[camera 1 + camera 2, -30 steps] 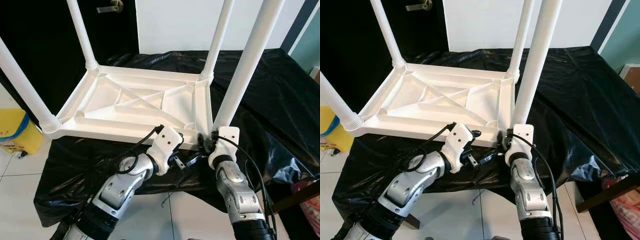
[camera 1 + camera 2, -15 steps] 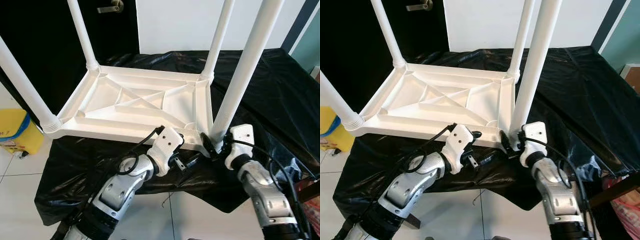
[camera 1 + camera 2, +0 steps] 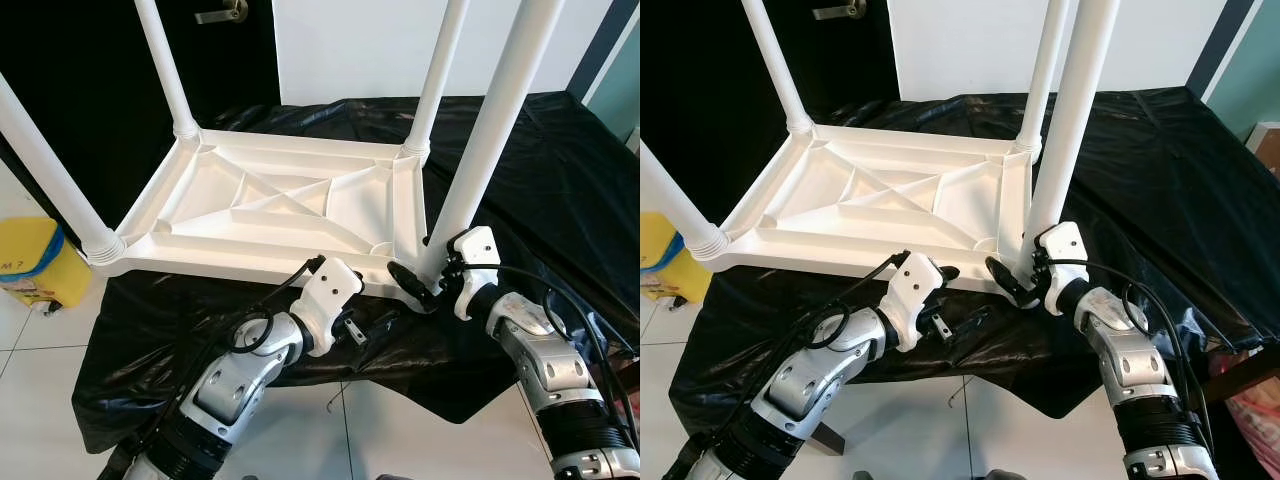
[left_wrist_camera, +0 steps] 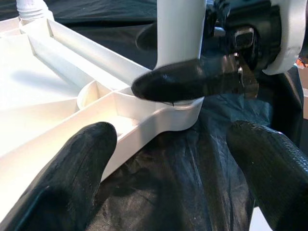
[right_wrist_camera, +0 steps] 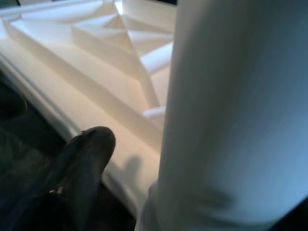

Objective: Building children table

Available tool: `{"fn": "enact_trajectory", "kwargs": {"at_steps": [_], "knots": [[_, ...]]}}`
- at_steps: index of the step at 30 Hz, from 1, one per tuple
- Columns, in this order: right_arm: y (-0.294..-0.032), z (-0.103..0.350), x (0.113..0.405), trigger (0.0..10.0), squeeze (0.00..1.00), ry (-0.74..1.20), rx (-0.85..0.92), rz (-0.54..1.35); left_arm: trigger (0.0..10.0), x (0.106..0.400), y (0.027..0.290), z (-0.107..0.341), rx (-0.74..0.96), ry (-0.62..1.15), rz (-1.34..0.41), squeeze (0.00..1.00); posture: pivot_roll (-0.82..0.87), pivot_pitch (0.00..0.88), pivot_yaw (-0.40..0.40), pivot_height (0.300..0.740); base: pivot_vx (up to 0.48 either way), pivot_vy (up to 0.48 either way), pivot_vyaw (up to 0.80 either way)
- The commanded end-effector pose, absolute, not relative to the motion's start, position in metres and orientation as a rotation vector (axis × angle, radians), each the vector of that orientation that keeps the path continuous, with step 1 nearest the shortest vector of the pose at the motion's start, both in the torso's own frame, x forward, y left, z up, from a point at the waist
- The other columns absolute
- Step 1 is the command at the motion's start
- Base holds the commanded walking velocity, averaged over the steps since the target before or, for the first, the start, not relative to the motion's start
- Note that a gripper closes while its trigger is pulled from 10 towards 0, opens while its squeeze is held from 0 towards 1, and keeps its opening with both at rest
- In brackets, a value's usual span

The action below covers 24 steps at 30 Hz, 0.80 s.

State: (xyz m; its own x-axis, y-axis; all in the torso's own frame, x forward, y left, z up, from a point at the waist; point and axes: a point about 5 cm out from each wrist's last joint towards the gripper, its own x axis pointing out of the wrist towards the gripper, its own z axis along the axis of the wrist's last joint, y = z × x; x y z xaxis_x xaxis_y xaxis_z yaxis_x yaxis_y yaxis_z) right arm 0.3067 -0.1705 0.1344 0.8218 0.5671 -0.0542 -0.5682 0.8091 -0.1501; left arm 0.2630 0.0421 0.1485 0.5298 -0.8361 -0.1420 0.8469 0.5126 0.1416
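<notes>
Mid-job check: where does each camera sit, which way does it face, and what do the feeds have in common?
Left eye: on the head, looking down at the upturned table on black sheet; both arms show.
Right eye: beside it, same scene.
Left wrist: along the open left gripper at the near corner leg and right gripper.
Right wrist: close on that leg; one finger shows.
Shared: the leg.

Right pincer (image 3: 420, 285): we have swung our forearm out to the right and risen; fingers now straddle the base of the near right leg (image 3: 487, 140). Left pincer (image 3: 368, 322): slightly lower.
</notes>
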Motion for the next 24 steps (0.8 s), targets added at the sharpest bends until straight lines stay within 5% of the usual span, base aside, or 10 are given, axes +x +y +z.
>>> {"fn": "enact_trajectory", "kwargs": {"at_steps": [1, 13, 14, 15, 16, 24], "knots": [[-0.168, 0.132, 0.308, 0.0, 0.00, 0.016, -0.178, 0.640, 10.0, 0.257, 0.043, 0.147, 0.200, 0.078, -1.080, 0.00, -0.09, 0.079, -0.040, 0.740, 0.000, 0.000, 0.00], [-0.173, 0.125, 0.307, 0.0, 0.00, 0.033, -0.160, 0.642, 10.0, 0.255, 0.043, 0.146, 0.190, 0.081, -1.074, 0.00, -0.11, 0.084, -0.039, 0.740, 0.000, 0.000, 0.00], [-0.174, 0.123, 0.307, 2.9, 0.00, 0.040, -0.146, 0.634, 10.0, 0.256, 0.043, 0.146, 0.188, 0.082, -1.074, 0.00, -0.11, 0.084, -0.039, 0.740, 0.000, 0.000, 0.00], [-0.174, 0.123, 0.307, 2.9, 0.00, 0.040, -0.146, 0.634, 10.0, 0.256, 0.043, 0.146, 0.188, 0.082, -1.074, 0.00, -0.11, 0.084, -0.039, 0.740, 0.000, 0.000, 0.00], [-0.175, 0.121, 0.306, 9.6, 0.00, 0.052, -0.125, 0.611, 10.0, 0.256, 0.043, 0.146, 0.187, 0.084, -1.074, 0.00, -0.11, 0.086, -0.038, 0.740, 0.000, 0.000, 0.00], [-0.167, 0.108, 0.298, 10.0, 0.00, 0.102, -0.087, 0.426, 10.0, 0.256, 0.040, 0.146, 0.179, 0.083, -1.077, 0.00, -0.11, 0.087, -0.036, 0.740, 0.000, 0.000, 0.00]]}}
